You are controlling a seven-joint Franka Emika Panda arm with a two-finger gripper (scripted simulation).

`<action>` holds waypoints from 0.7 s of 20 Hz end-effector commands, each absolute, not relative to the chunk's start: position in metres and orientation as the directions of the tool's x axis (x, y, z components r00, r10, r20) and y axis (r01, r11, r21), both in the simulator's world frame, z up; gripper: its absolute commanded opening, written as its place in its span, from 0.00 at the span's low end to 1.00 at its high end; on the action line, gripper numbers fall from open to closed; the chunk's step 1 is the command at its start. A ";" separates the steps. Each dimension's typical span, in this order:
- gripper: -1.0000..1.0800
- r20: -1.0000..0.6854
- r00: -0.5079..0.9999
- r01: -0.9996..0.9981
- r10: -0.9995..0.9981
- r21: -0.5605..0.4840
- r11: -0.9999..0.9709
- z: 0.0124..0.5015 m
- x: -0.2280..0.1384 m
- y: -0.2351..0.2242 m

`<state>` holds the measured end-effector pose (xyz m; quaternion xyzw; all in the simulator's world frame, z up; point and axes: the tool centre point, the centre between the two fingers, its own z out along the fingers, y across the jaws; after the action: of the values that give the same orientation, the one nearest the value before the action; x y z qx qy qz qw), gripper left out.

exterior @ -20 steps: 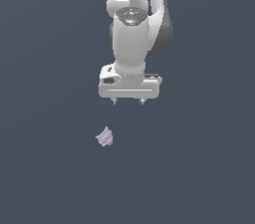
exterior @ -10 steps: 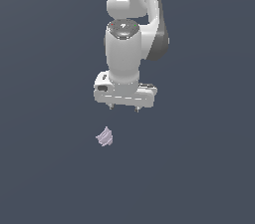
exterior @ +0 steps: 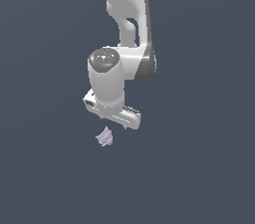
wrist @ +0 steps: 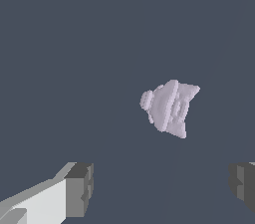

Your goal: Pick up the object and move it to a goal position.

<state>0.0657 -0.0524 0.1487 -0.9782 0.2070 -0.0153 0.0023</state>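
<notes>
- The object (exterior: pixel 104 137) is a small pale lilac-grey lump with jagged edges; in the exterior view it sits a little below the frame's centre and slightly toward the exterior view's left, on the plain dark slate ground (exterior: pixel 199 168)
- The white arm (exterior: pixel 124 14) comes down from the top edge of the exterior view, bends at a rounded joint near mid-frame, and ends in the gripper (exterior: pixel 115 124)
- The gripper hangs just above the object and a touch toward the exterior view's right of it; a thin strip of ground shows between them, so they are apart
- In the wrist view the object (wrist: pixel 169 107) shows as a ridged, roughly cone-like shape with a knobby end; it lies free on the ground, with nothing touching it
- The fingertips (wrist: pixel 79 188) stand wide apart in the wrist view, one grey pad on each side of the frame; the jaws are spread and hold nothing; the object lies beyond the pads, not between them
</notes>
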 end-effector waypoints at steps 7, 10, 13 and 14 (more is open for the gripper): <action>0.96 0.006 0.807 -0.591 -0.591 -0.005 -0.807 0.109 0.084 -0.083; 0.96 0.003 0.782 -0.623 -0.623 -0.002 -0.782 0.100 0.087 -0.089; 0.96 0.001 0.766 -0.643 -0.643 -0.001 -0.766 0.095 0.088 -0.093; 0.96 0.000 0.763 -0.646 -0.646 0.000 -0.763 0.094 0.088 -0.094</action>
<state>0.0874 -0.0923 0.0961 -0.9408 0.3389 -0.0003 0.0001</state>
